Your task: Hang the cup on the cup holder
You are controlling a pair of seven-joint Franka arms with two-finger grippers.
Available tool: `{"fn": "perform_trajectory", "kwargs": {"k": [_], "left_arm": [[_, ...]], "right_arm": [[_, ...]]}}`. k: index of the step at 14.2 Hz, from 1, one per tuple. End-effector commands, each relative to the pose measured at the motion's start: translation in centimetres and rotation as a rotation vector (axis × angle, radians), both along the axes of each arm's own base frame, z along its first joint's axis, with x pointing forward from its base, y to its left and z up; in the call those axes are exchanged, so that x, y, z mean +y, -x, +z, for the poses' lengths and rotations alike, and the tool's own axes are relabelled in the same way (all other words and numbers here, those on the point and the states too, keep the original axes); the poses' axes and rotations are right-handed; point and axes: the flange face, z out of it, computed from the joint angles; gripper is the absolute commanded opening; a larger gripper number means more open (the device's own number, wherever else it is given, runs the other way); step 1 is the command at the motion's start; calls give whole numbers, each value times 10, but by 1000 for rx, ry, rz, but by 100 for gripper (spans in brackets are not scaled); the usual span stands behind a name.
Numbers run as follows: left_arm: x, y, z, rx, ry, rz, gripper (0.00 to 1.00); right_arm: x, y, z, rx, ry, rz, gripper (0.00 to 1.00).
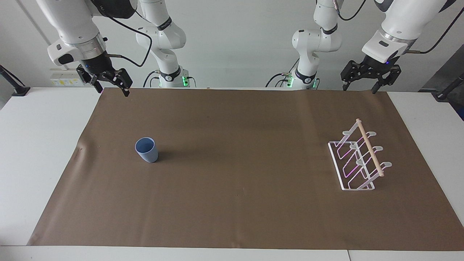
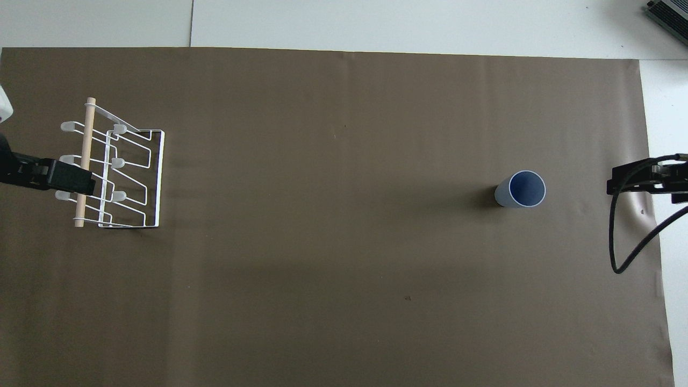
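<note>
The cup (image 1: 146, 149) is a small light-blue tumbler. It stands upright, mouth up, on the brown mat toward the right arm's end; it also shows in the overhead view (image 2: 521, 189). The cup holder (image 1: 359, 156) is a white wire rack with a wooden dowel on top. It stands on the mat toward the left arm's end (image 2: 123, 172). My right gripper (image 1: 112, 90) is open and empty, raised over the mat's end on the right arm's side. My left gripper (image 1: 359, 88) is open and empty, raised over the other end. In the overhead view it (image 2: 59, 180) overlaps the rack's dowel, but the facing view shows it well above the rack.
The brown mat (image 1: 232, 203) covers most of the white table (image 1: 43, 145). A black cable (image 2: 618, 242) hangs by my right gripper (image 2: 645, 180). A grey device (image 2: 669, 13) sits at the table corner farthest from the robots, at the right arm's end.
</note>
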Motion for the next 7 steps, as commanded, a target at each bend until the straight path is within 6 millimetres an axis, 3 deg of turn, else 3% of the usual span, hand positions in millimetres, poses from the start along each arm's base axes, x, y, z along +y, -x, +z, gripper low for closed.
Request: {"fn": "perform_trajectory", "kwargs": {"k": [1,7], "left_arm": [[5,5,7,6,15,0,100],[14,5,7,2,8,13,100]], "right_arm": [[2,5,1,-6,-5,-9,100],[1,5,1,-8,-5,-20,100]]}}
